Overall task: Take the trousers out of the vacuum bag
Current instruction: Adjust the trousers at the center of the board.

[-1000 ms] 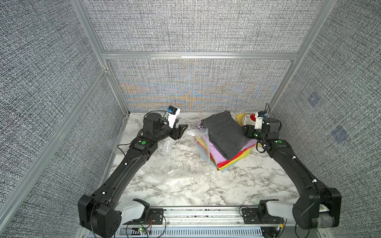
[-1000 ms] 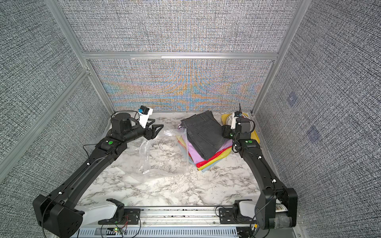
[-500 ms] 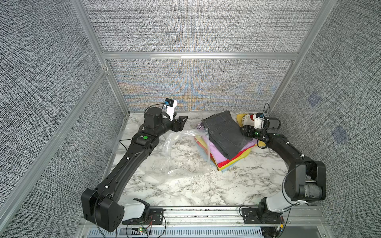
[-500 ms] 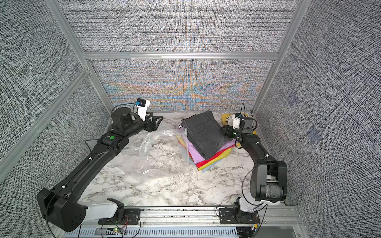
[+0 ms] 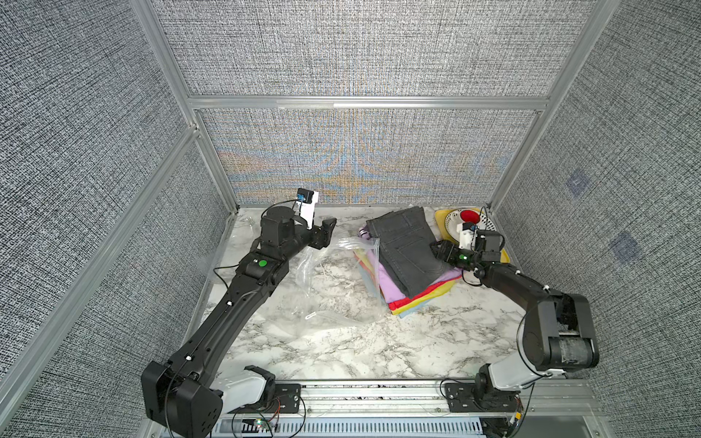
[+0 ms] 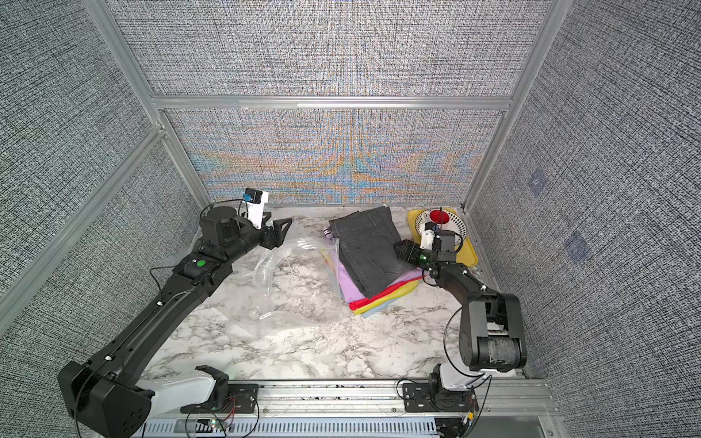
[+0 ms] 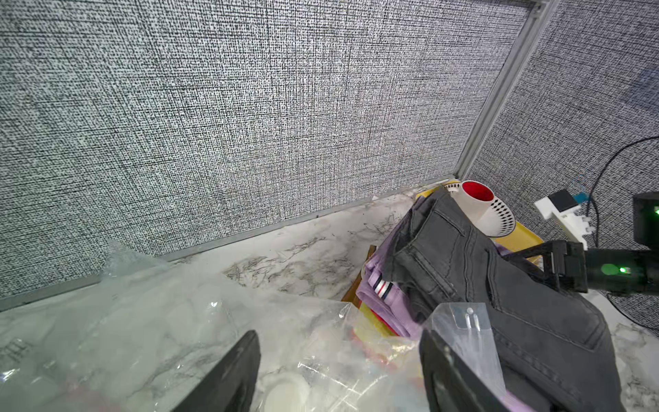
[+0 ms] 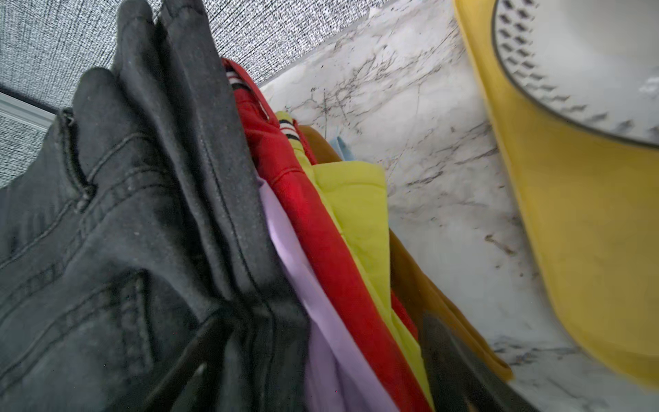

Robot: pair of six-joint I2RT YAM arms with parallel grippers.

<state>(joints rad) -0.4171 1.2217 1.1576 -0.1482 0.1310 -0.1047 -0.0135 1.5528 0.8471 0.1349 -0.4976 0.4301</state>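
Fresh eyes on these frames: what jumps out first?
The bright stack of trousers, dark grey denim over lilac, red and yellow layers, sits at the back right of the marble table, with the right pincer at its edge. Left of it the crinkly clear vacuum bag lies slack, one edge overlapping the stack, near the open left pincer. A yellow tray holding a white cup with a red inside fills the far right corner.

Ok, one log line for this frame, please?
trousers: mostly clear of bag, bag edge overlapping them | left gripper: open, above bag | right gripper: open, straddling trousers' edge
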